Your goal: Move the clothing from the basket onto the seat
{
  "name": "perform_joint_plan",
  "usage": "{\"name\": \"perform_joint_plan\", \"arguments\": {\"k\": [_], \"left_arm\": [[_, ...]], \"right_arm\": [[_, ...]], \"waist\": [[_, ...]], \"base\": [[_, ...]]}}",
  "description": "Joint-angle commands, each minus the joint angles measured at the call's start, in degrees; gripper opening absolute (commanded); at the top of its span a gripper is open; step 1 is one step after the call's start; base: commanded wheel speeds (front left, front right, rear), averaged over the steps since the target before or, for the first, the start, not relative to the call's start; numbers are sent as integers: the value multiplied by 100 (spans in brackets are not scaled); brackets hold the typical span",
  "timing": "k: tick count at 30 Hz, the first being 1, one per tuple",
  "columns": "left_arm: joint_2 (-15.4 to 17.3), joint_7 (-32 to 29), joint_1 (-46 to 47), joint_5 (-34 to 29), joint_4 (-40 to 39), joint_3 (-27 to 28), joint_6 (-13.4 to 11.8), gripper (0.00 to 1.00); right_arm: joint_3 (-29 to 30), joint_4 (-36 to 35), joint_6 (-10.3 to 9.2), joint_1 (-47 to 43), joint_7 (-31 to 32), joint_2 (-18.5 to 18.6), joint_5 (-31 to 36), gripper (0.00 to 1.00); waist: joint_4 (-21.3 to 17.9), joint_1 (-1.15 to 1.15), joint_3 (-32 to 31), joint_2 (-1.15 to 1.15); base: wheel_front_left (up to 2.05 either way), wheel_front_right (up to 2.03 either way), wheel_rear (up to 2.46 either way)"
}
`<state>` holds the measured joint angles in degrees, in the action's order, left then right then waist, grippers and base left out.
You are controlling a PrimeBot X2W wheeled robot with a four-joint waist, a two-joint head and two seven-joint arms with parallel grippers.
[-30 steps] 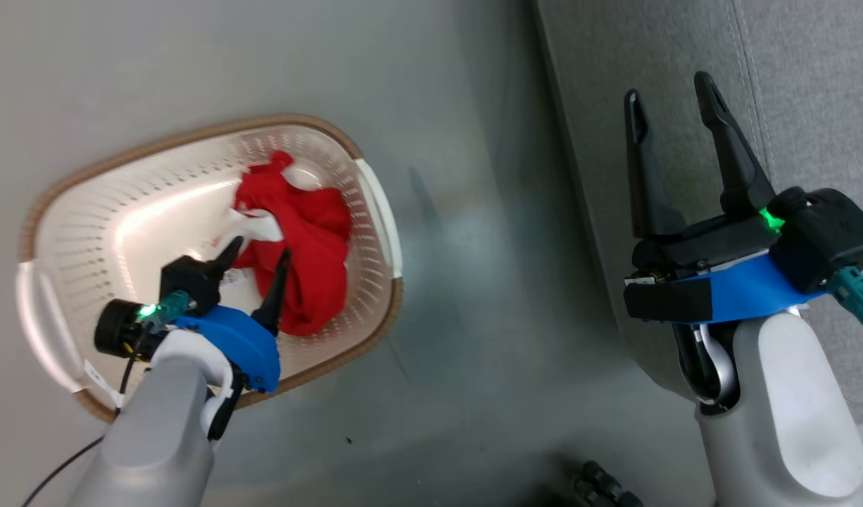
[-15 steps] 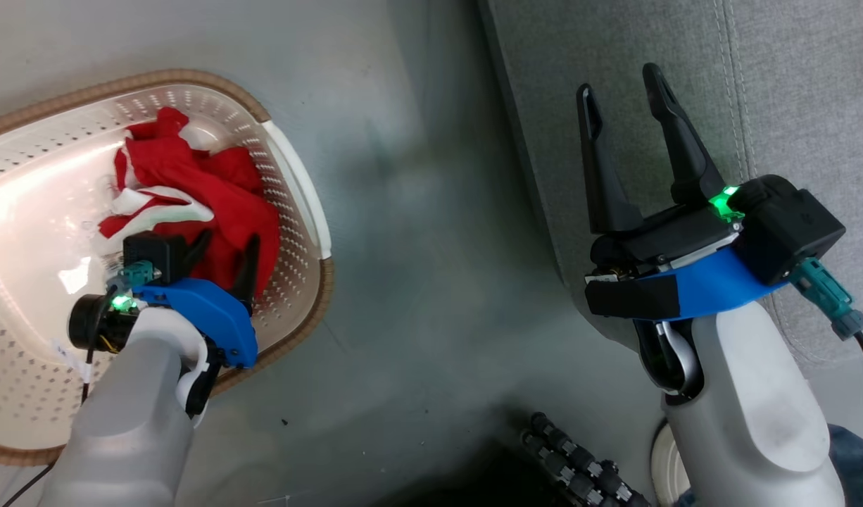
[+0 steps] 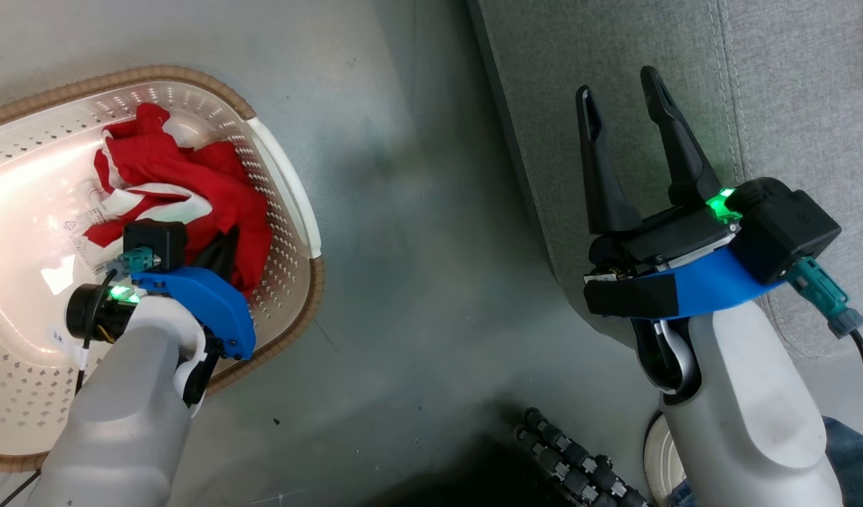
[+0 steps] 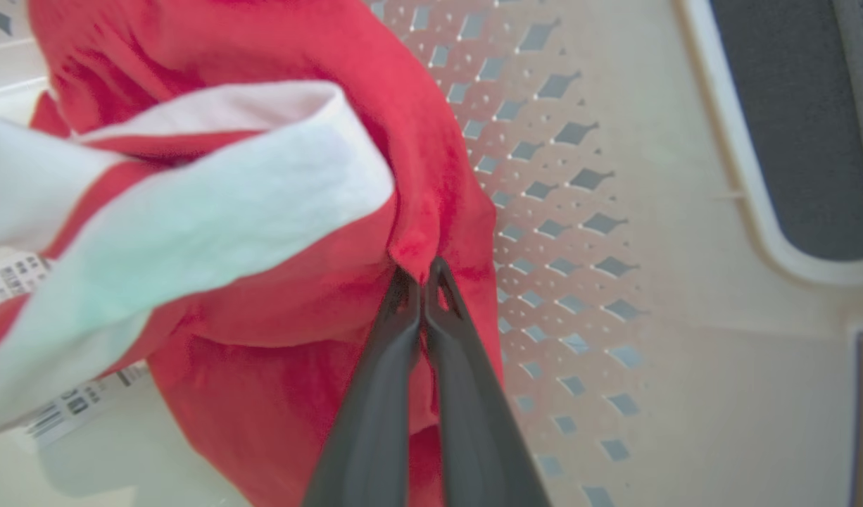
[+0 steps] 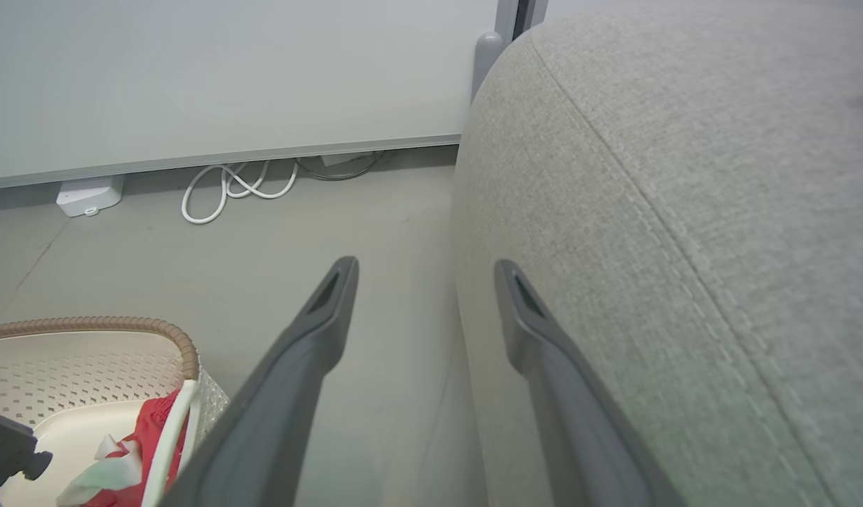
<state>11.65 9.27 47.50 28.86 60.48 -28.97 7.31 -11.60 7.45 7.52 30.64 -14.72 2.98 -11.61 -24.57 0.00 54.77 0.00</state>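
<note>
The left end effector [image 4: 421,271] was seen reached down into the cream perforated laundry basket [image 3: 280,232]. Its two dark fingers were pressed together and clenched on a fold of the red clothing [image 3: 217,197]. In the left wrist view the fingertips were shut tight on the red fabric. A red-and-white striped band was seen to their left, and a barcode label [image 4: 65,412] was partly covered by the fabric. The clothing was bunched in the end of the basket nearest the seat [image 3: 614,42], against the perforated wall and just beside the white handle [image 3: 284,176]. The basket was set on the grey floor [image 3: 417,282], apart from the seat. The right end effector [image 3: 618,84] was held released at the edge of the grey woven seat, near a stitched seam, its fingers spread with nothing between them. A looped white cable [image 5: 234,186] was seen on the floor by the far wall.
</note>
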Motion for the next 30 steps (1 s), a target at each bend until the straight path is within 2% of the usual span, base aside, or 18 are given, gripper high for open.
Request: {"name": "perform_joint_plan", "arguments": {"k": [1,10,15,21,30], "left_arm": [[6,41,96,26,20,-43,23,0],[-43,161,144,212,153,-287,23,0],[-170,272,46,350,199,-436,23,0],[-405,403,-181,398,139,-921,23,0],[-707,560,-712,794,-328,-1865,23,0]], "right_arm": [[-8,8,-6,113,-31,-17,41,100],[-15,65,-6,138,-37,-17,119,100],[23,172,-6,116,-14,-16,242,100],[163,324,-6,-113,121,-12,524,100],[363,470,-6,-815,547,-6,874,100]], "waist": [[21,0,-9,0],[187,0,-162,0],[379,0,-495,0],[828,0,-1304,0],[1626,0,-3145,0]], "base": [[0,0,0],[0,0,0],[0,0,0],[0,0,0],[0,0,0]]}}
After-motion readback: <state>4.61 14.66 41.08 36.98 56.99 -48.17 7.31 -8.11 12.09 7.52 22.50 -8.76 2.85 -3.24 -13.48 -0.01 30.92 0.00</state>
